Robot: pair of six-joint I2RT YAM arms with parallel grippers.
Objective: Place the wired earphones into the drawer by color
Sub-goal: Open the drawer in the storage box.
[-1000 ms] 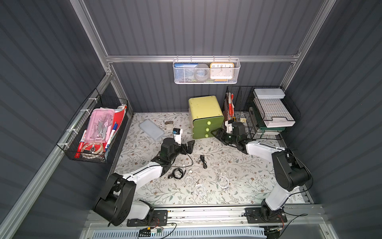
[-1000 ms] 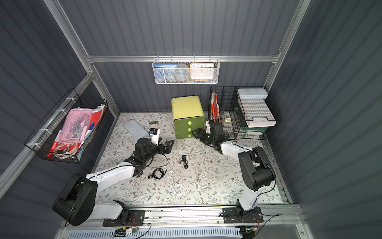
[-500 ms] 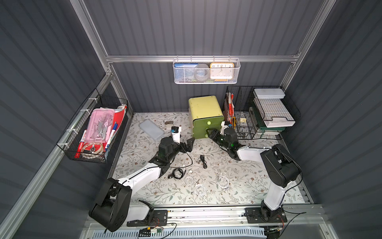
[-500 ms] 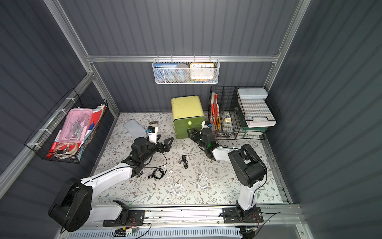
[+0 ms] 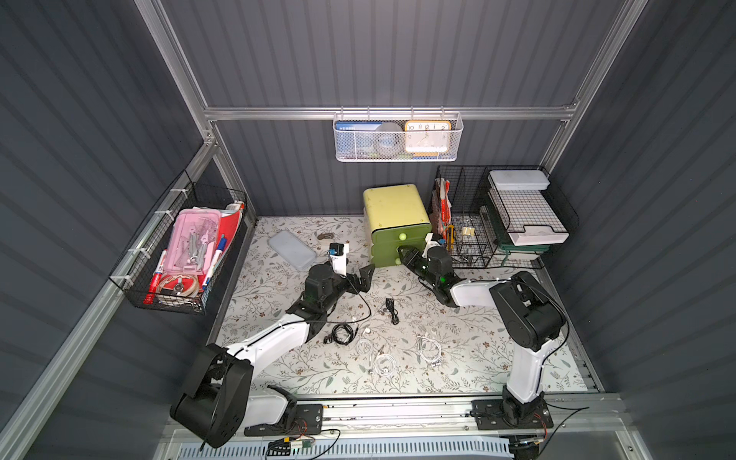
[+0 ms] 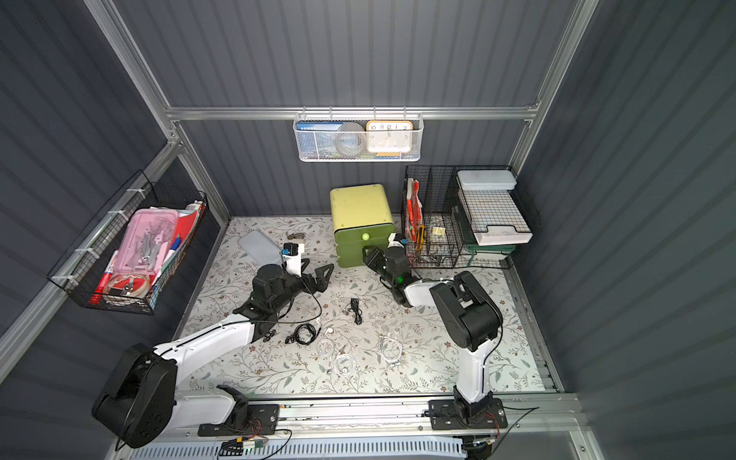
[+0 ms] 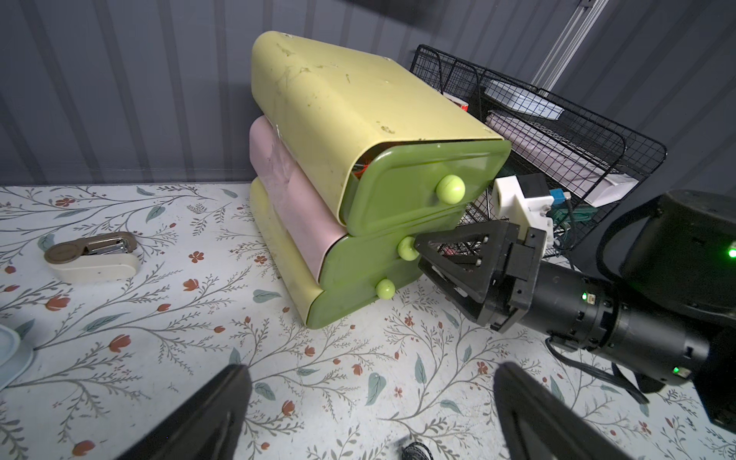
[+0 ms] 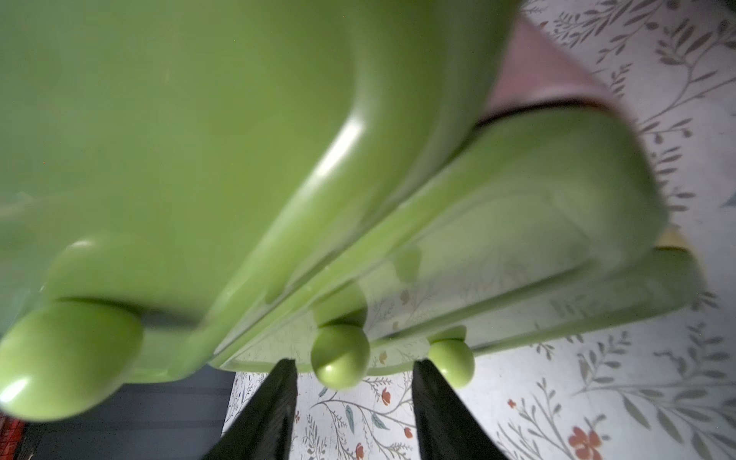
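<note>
Drawer unit [image 5: 396,217]: stands at the far edge of the floral mat [image 5: 478,358], about midway along the back wall; shows three green fronts stacked, each with a pale round knob; top drawer [image 7: 414,191] juts out slightly, with a speck of red in the gap, too small to name.

Right gripper [image 8: 354,364]: lies low at the front of the unit, level with the middle knob [image 8: 339,355]; straddles that knob with fingers half spread; leaves slivers of mat showing between knob and fingers in the right wrist view, so not yet clamped.

Left gripper [image 7: 370,366]: hovers over the mat to the left of the unit and nearer, facing it; holds its fingers [image 7: 207,414] spread wide over bare mat.

Wired earphones [image 6: 304,333]: lie loose on the mat, nearer than both grippers, between the two arms; black coil [image 5: 343,333] just right of the left arm; second black set [image 5: 392,311] stretched out farther in, near the middle; white coil [image 5: 384,364] nearest of all; another white coil [image 5: 430,349] to its right.

Elsewhere: stapler [image 7: 91,255] on the mat left of the unit, by the far wall; flat grey case [image 5: 292,250] farther left and slightly nearer; black wire rack [image 5: 502,215] just right of the unit.
</note>
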